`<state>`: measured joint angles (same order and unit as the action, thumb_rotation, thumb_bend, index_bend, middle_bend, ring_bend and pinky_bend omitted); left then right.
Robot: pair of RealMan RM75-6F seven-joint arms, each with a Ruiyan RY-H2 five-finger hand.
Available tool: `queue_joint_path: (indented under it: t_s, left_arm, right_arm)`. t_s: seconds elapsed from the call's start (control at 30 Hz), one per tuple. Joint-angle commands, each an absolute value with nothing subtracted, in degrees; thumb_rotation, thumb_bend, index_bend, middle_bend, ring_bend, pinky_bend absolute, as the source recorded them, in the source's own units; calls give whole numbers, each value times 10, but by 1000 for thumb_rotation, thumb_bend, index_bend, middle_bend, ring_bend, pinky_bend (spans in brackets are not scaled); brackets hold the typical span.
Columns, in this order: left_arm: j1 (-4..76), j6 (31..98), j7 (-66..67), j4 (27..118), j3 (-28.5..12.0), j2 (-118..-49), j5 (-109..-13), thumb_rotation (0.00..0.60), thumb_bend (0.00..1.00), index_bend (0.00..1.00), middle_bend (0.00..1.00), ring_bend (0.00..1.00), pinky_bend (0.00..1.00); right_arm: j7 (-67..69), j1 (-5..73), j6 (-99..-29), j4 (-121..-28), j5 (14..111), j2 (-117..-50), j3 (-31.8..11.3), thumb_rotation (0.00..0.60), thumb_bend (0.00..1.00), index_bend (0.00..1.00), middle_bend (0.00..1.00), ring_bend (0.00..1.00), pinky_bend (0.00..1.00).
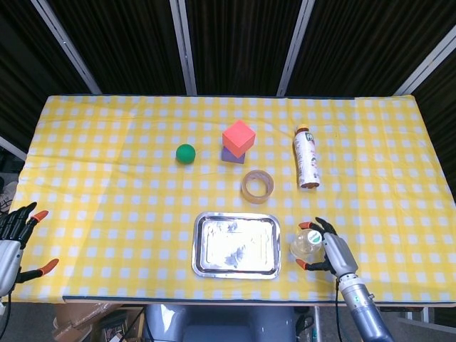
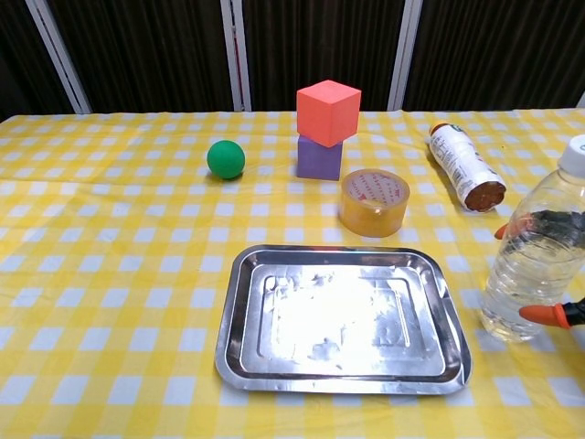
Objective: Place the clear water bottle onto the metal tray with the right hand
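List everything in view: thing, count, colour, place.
water bottle: 1, clear, upright, right of tray
tray: 1, metal, front centre
tape roll: 1, clear-tan, behind tray
red cube: 1, on purple cube
purple cube: 1, centre, under red cube
ball: 1, green, left of cubes
drink bottle: 1, white, lying far right
tablecloth: 1, yellow-white check
left hand: front left edge, empty
right hand: around water bottle

Bystanders on the yellow checked tablecloth (image 1: 107, 185)

A tape roll (image 1: 257, 186) lies beyond the right hand and to its left; a white labelled bottle (image 1: 307, 157) lies on its side straight beyond it. Farther off, leftward, a red cube (image 1: 239, 136) sits atop a purple block (image 1: 231, 154), with a green ball (image 1: 185, 153) left again.
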<state>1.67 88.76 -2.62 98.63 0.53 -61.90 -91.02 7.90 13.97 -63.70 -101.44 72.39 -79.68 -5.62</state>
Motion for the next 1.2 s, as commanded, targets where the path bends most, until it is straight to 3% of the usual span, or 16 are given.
queue_joint_path:
  t_s: [0.03,0.23,0.33,0.8,1.2]
  left_arm:
    - [17,888,-27,986,5,-619,-910,600,156,126,0,0,0]
    - [17,886,-27,987,5,-619,-909,600,156,126,0,0,0]
    - [17,886,-26,987,5,-619,-909,600,155,126,0,0,0]
    - [17,886,-30,987,4,-618,-908,600,156,126,0,0,0]
    - [15,894,-42,988,3,-613,-911,600,156,126,0,0,0]
  right_arm:
    - [105,133,-652,-1010,723,-809,-64,600,256,441,441,160,0]
    - [127,126,-665,-997,718,-815,-67,600,356,659,558,238,0]
    - [123,126,-660,-999,712,-812,-65,600,390,715,578,253,0]
    - [42,148,-670,-1109,689,-769,-91,600,409,721,583,253,0]
    - [14,154,-673,-1149,669,-762,-88,600,415,721,583,254,0]
